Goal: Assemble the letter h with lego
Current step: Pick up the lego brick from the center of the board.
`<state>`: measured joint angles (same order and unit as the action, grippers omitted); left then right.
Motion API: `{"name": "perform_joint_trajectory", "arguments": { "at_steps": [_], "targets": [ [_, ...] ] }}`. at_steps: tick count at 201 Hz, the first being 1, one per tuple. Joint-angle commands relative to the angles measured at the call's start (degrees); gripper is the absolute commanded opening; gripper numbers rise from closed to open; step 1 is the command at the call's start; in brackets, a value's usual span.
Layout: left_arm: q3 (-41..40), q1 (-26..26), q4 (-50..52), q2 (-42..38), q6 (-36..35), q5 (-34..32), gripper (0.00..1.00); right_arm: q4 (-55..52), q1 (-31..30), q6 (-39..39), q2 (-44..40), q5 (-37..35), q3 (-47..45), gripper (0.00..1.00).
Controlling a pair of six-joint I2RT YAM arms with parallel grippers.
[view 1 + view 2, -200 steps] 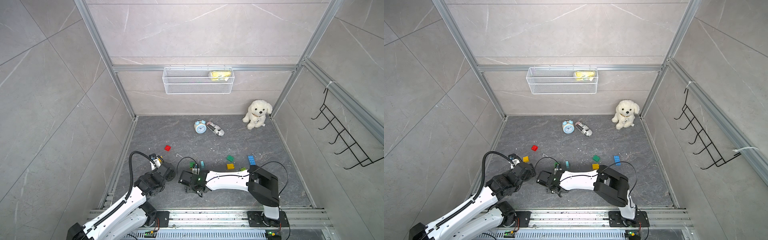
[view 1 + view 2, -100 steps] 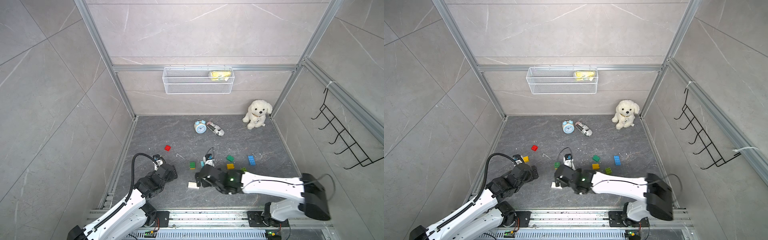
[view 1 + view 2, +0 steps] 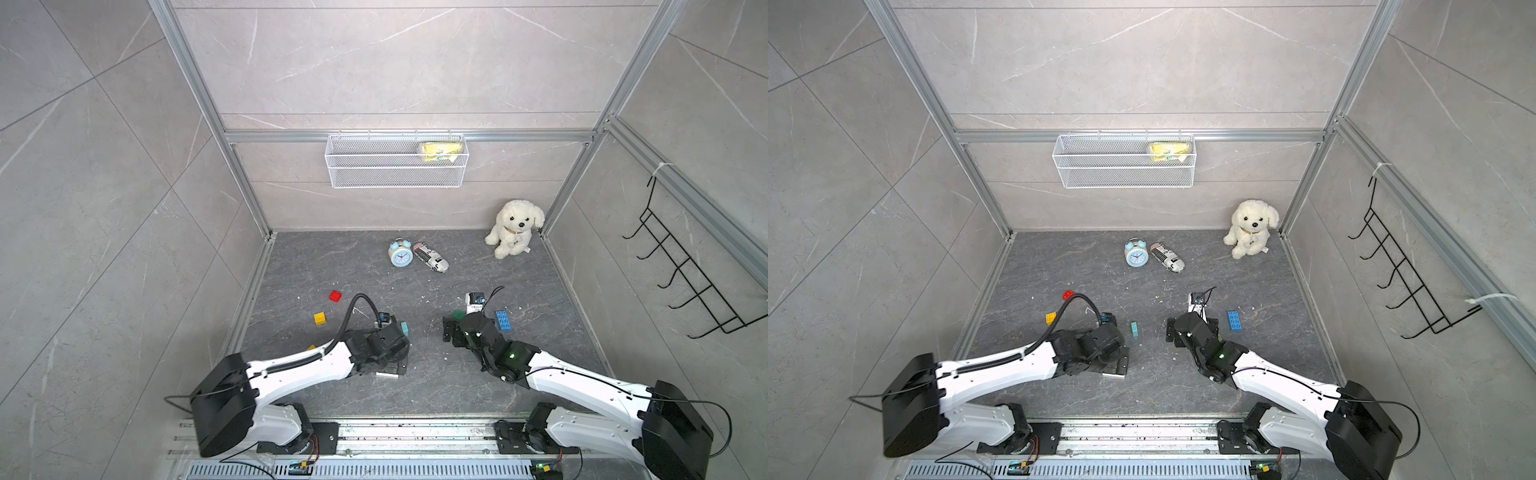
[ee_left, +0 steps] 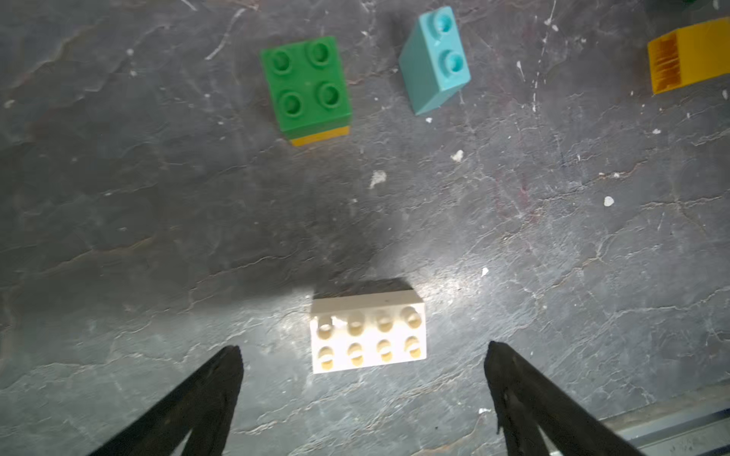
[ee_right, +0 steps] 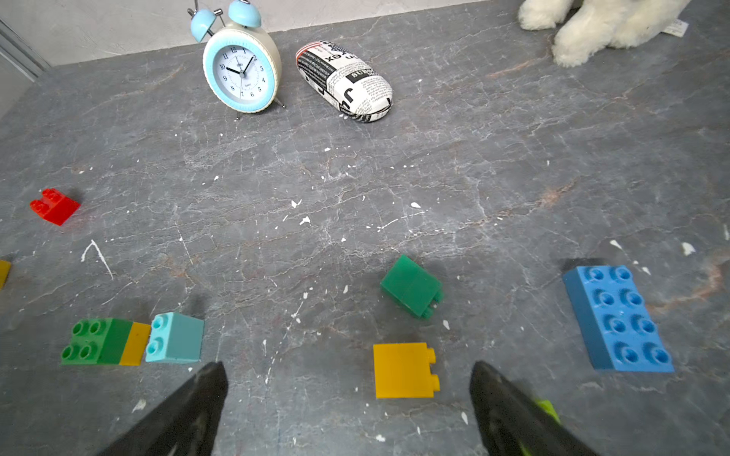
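Observation:
The lego lies loose on the dark floor. A white brick point(image 4: 369, 335) with eight studs sits on the floor just ahead of my left gripper point(image 4: 362, 349), which is open with nothing between its fingers. Beyond it are a green-on-yellow stack point(image 4: 306, 87) and a light blue brick point(image 4: 434, 59). My right gripper point(image 5: 347, 369) is open too, raised near a yellow brick point(image 5: 403, 369) lying on its side. A green brick point(image 5: 411, 286), a blue brick point(image 5: 618, 318) and a red brick point(image 5: 53, 205) lie farther out. Another yellow brick point(image 3: 320, 318) lies at the left.
An alarm clock point(image 3: 400, 253) and a printed glasses case point(image 3: 431, 257) stand at the back middle, with a plush dog point(image 3: 513, 228) in the back right corner. A wire basket point(image 3: 397, 166) hangs on the back wall. White flecks dot the floor.
My right arm has swung back to the right, away from the white brick, which stays on the floor. My left gripper has moved right, over that brick.

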<state>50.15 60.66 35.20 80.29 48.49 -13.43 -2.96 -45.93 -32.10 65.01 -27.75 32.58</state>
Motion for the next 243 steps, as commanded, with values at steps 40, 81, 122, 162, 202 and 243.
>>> {"name": "perform_joint_trajectory", "arguments": {
  "at_steps": [40, 81, 122, 162, 202, 243],
  "targets": [
    [4.5, 0.5, 6.8, 7.9, 6.7, -1.4, 1.0, 1.5, 0.4, 1.0, 0.5, 2.4, 2.0, 1.0],
    [5.2, 0.4, 5.6, 10.7, 6.4, 1.1, 0.98, 0.7, 0.3, 1.4, 0.8, 2.5, 2.4, 1.0],
    [4.2, -0.2, 4.2, 11.3, 6.2, 2.4, 0.9, 0.3, 0.5, 1.6, 1.2, 2.0, 2.5, 1.0],
    [3.5, -0.7, 2.9, 11.0, 5.6, 3.5, 0.82, 0.1, 0.5, 1.8, 1.6, 1.7, 2.7, 1.0],
    [3.2, -0.8, 2.2, 11.9, 5.4, 4.6, 0.79, -0.1, 0.5, 2.0, 1.9, 1.3, 2.8, 0.99],
    [2.9, -0.8, 2.0, 12.2, 5.5, 5.0, 0.75, -0.3, 0.5, 2.2, 1.9, 1.1, 2.9, 0.99]
  ]
}}
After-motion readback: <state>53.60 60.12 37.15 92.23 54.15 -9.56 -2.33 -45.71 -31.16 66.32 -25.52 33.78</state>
